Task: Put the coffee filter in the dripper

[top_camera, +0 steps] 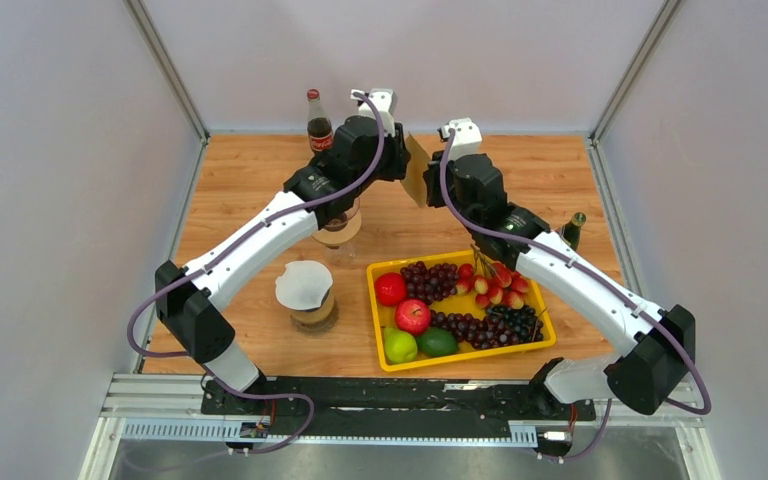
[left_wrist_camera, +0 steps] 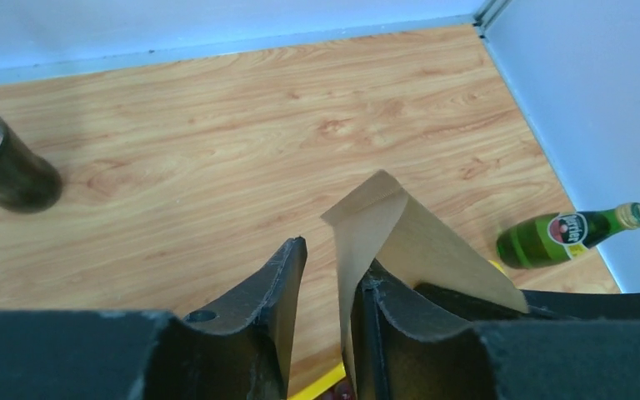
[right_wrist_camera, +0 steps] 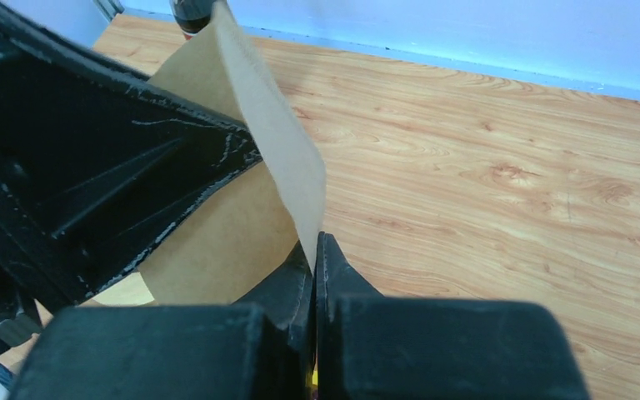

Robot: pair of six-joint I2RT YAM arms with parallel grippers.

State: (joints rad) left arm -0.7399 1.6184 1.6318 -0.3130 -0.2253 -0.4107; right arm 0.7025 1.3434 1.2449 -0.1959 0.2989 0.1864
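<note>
- Placement is unfinished: the tan paper coffee filter (top_camera: 417,170) hangs above the far middle of the wooden desk (top_camera: 560,170).
- Right claw (right_wrist_camera: 317,246) pinches its edge; left claw (left_wrist_camera: 333,262) stands parted around it.
- Clear glass dripper (top_camera: 338,228), probably the target, waits below-left, unfilled.

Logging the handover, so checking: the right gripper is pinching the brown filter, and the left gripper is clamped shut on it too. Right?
Not quite. The left gripper is open: the left wrist view shows its fingers apart, with the brown filter standing in the gap against one finger. The right gripper is indeed pinching it.
</note>
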